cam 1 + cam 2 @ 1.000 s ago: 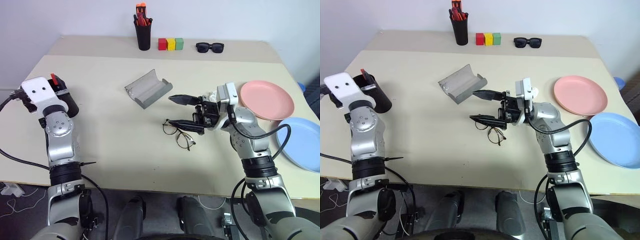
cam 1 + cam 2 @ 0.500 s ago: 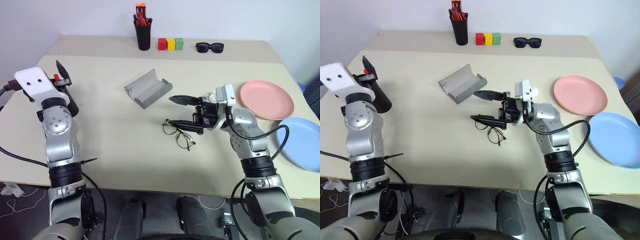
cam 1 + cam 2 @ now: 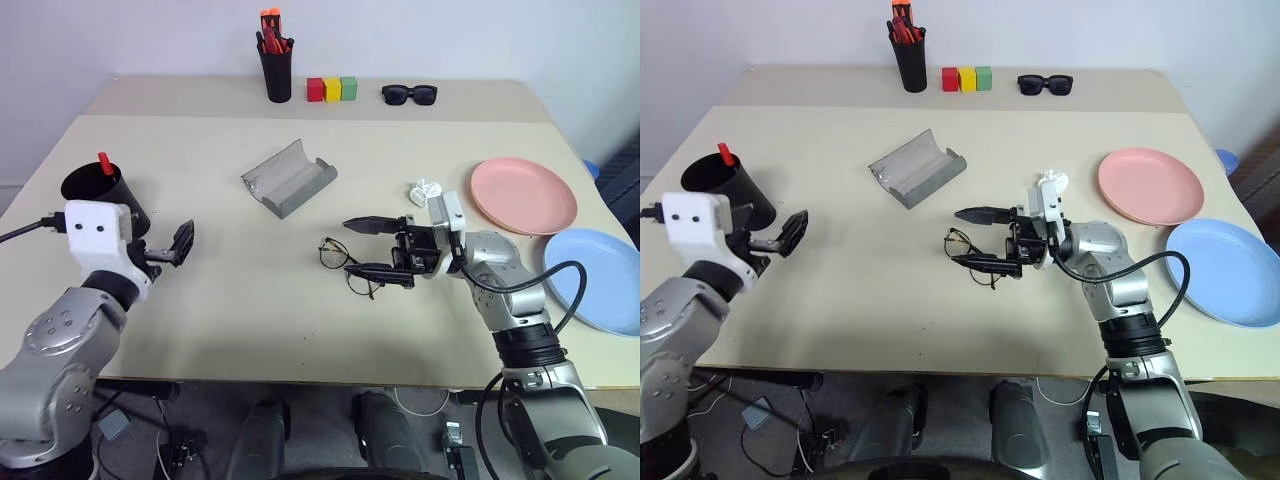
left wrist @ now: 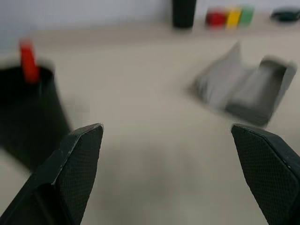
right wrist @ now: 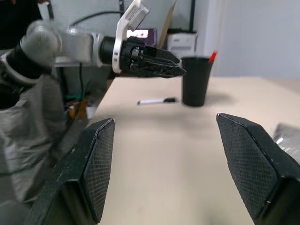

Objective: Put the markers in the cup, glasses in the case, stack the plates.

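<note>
Right fingers [image 3: 378,247] stand apart, one above and one beside the glasses [image 3: 342,261] on the counter [image 3: 250,290]. Left fingers [image 4: 173,173] gape empty near the cup [image 3: 95,190] holding the red marker [image 3: 103,163]. White marker [image 5: 157,101] lies by it; case [image 3: 290,178] open; plates [image 3: 522,195] unstacked.

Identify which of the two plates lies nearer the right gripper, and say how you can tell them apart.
The salmon pink plate lies nearer the right gripper. The light blue plate sits farther out, toward the table's right edge.
</note>
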Motion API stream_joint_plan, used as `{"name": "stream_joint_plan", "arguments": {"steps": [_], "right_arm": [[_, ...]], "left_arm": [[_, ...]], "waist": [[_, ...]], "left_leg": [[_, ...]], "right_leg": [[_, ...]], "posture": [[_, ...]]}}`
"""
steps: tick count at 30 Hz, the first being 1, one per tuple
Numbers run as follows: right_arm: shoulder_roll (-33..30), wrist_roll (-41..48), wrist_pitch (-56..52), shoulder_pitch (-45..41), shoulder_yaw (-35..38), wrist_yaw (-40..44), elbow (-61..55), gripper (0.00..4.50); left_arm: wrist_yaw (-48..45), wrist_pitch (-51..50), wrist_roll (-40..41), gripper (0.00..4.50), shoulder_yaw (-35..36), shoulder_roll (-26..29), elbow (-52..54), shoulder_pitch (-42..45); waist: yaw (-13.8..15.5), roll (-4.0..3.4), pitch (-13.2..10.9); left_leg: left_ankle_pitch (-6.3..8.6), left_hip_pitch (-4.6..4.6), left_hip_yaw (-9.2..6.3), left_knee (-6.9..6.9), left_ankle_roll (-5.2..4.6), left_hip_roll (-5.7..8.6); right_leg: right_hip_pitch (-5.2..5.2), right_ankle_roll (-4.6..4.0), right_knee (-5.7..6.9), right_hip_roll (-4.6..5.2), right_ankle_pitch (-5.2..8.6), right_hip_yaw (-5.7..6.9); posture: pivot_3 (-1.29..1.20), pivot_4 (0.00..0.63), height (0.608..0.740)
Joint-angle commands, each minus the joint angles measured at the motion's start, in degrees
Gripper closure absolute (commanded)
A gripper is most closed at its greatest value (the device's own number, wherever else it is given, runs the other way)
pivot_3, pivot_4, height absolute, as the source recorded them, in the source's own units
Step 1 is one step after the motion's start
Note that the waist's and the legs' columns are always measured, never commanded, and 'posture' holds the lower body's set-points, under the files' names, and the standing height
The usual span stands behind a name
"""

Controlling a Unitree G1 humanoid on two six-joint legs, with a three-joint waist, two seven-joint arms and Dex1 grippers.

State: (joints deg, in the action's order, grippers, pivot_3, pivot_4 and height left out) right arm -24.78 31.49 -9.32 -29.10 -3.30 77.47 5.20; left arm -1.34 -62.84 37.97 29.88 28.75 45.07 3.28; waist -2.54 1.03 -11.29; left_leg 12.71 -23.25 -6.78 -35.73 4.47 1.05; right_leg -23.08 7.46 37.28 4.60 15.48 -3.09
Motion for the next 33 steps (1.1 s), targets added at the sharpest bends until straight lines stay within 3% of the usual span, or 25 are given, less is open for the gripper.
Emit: {"name": "stream_joint_plan", "arguments": {"steps": [1, 4, 10, 16, 26, 29, 33], "right_arm": [[0.2, 0.1, 0.3, -0.4, -0.2, 0.1, -2.2, 0.96], [0.9, -0.1, 1.1, -0.6, -0.5, 0.9, -0.5, 0.96], [2.7, -1.7, 6.3, -2.6, -0.4, 5.0, 8.8, 0.96], [3.4, -2.2, 8.8, -2.1, -0.1, 6.2, 10.5, 0.96], [1.5, -1.6, 8.2, 0.8, 1.1, 4.4, 6.5, 0.96], [0.4, -1.2, 6.8, 2.5, 1.5, 2.6, 3.0, 0.96], [-0.6, -0.7, 5.0, 4.0, 2.3, 0.7, -0.3, 0.96]], "left_arm": [[4.8, -18.6, 2.1, 0.04, 8.2, 0.1, 3.6, 4.2], [9.3, -28.7, -2.2, 0.04, 10.4, -0.4, 0.8, 8.5], [20.8, -29.7, -2.9, 0.04, 13.3, -3.1, -9.3, 11.2], [28.0, -29.7, -1.2, 0.04, 13.9, -2.8, -17.8, 14.9], [29.0, -29.7, 4.0, 0.04, 7.4, 7.6, -37.8, 25.1], [25.9, -29.7, 2.1, 0.04, 2.4, 12.7, -49.1, 31.3], [23.0, -29.7, -2.2, 0.04, -1.3, 14.3, -60.9, 37.2]], "waist": [[0.0, 0.0, 0.0], [0.0, 0.02, 0.0], [0.0, 0.04, 0.0], [0.1, 0.06, 0.0], [0.0, 0.07, 0.0], [0.1, 0.08, 0.0], [0.0, 0.07, 0.0]], "left_leg": [[0.0, 0.0, 0.0, 0.0, 0.0, 0.0], [0.0, 0.01, -0.03, -0.03, 0.0, 0.01], [0.0, 0.1, -0.03, 0.01, 0.01, 0.01], [0.0, 0.08, -0.04, 0.01, 0.03, 0.03], [-0.01, 0.08, -0.05, 0.05, 0.06, 0.03], [-0.02, 0.08, -0.05, 0.08, 0.07, 0.03], [-0.03, 0.04, -0.07, 0.08, 0.09, 0.05]], "right_leg": [[0.0, 0.0, 0.0, 0.0, 0.0, 0.0], [0.03, 0.01, 0.02, -0.02, 0.0, 0.03], [0.1, 0.0, -0.02, 0.0, -0.01, 0.03], [0.11, 0.01, -0.04, 0.03, -0.01, 0.03], [0.07, 0.01, -0.02, 0.02, -0.01, 0.04], [0.05, 0.01, 0.0, 0.02, -0.01, 0.05], [0.02, 0.02, -0.02, 0.02, -0.01, 0.06]], "posture": [[0.0, 0.15, 0.74], [0.0, 0.15, 0.74], [0.0, 0.15, 0.74], [0.0, 0.15, 0.74], [0.0, 0.15, 0.74], [0.0, 0.15, 0.74], [0.0, 0.15, 0.74]]}}
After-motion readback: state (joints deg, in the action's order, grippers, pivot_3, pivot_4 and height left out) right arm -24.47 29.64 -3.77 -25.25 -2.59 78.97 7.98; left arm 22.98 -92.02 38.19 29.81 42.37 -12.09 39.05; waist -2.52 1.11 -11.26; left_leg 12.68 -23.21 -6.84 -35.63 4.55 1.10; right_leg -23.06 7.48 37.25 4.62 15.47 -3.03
